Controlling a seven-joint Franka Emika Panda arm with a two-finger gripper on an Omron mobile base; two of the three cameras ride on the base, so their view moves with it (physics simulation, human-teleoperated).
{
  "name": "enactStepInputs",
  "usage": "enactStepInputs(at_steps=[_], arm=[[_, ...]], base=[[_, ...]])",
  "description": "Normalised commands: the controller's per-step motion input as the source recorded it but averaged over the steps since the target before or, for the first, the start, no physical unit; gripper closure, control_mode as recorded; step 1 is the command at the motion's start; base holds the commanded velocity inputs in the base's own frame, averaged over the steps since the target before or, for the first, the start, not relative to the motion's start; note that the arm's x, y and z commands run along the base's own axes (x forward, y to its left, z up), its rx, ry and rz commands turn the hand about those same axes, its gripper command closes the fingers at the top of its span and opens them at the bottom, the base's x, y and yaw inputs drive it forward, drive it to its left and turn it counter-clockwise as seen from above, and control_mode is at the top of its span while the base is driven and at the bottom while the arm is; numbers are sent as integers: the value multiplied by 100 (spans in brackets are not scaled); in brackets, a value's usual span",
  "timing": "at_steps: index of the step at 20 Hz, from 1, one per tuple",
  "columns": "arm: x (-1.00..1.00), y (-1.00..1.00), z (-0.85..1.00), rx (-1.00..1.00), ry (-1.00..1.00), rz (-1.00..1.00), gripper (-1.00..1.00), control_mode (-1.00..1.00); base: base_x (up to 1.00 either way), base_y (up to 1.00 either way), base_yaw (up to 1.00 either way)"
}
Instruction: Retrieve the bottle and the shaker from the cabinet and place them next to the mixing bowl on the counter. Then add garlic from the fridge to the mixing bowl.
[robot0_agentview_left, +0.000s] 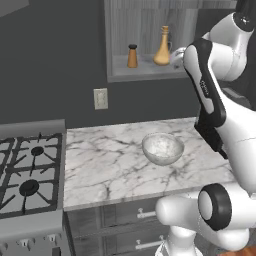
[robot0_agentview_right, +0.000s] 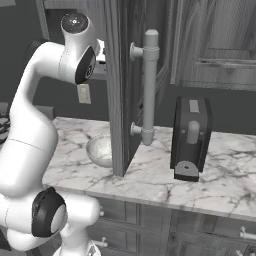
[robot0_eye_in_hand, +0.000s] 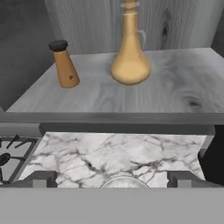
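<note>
The bottle (robot0_eye_in_hand: 130, 57) stands upright on the cabinet shelf (robot0_eye_in_hand: 175, 94), a little ahead of the jaws and nearly straight in line with them. The shaker (robot0_eye_in_hand: 64, 64), with its dark cap, stands on the same shelf off to the left of the jaws and well apart from the bottle. Neither has been picked up yet. The jaws are spread wide and hold nothing; the two finger tips (robot0_eye_in_hand: 41, 178) sit far apart at the bottom of the hand view, short of the shelf's front edge.

Below the jaws, down on the marble bench (robot0_agentview_left: 110, 160), sits the mixing bowl (robot0_agentview_left: 163, 148). It looks empty: no garlic in it, just its pale inside. From the hand view only its rim peeks up between the finger tips.

What could go wrong from here, as I judge it: the bottle is wide at the base and thin at the neck, so jaws closing on the sloped shoulder might slide up or tip it. Going in too low, a finger could strike the shelf's front lip. The open cabinet door (robot0_agentview_right: 120, 85) with its long handle (robot0_agentview_right: 149, 85) hangs just to the right of the arm, and a wide swing on the way out might clip it. A dropped bottle would fall straight towards the bowl. The stove (robot0_agentview_left: 27, 170) lies off to the left, clear of all this
</note>
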Motion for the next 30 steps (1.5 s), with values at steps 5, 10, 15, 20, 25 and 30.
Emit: enactStepInputs(at_steps=[5,10,15,20,25,30], arm=[[29,-11,6,0,-20,0,-100,-100],[28,-3,23,0,-11,0,-100,-100],[31,-9,51,0,0,0,-100,-100],[31,-17,47,3,3,0,-100,-100],[31,-7,10,0,0,0,-100,-100],[35,0,0,-2,0,0,-100,-100]], base=[[0,0,0],[0,0,0],[0,0,0],[0,0,0],[0,0,0],[0,0,0]])
